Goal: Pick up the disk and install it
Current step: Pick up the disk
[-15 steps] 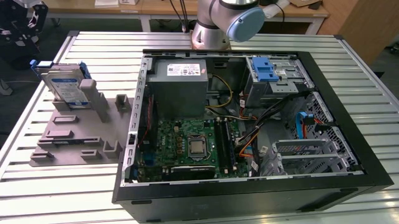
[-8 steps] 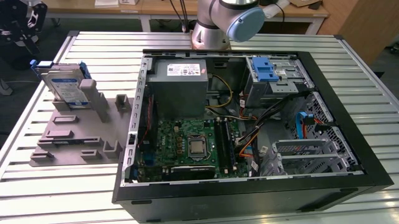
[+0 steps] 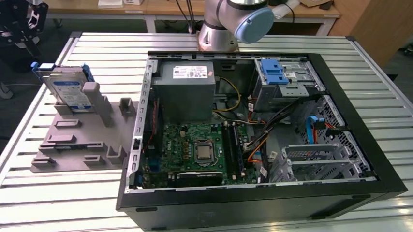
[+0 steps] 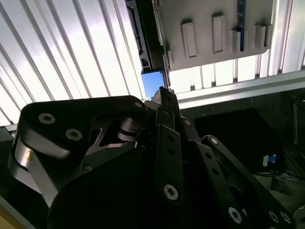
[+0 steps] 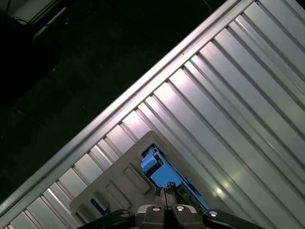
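Observation:
The disk, silver with a white-and-blue label and a blue carrier bracket, stands on edge in a slot of a grey holder on the slatted table, on the exterior view's left. My gripper hangs dark above and beyond it, near the table's far left corner. In both wrist views the black fingers taper to one point with no gap, nothing held. In the second wrist view the gripper points at the disk's blue bracket. In the first wrist view the gripper is just short of the disk.
An open black computer case fills the table's middle and right, holding a motherboard, a grey power supply box and a silver drive bay with a blue latch. The arm's base stands behind the case. The table edge runs close to the holder.

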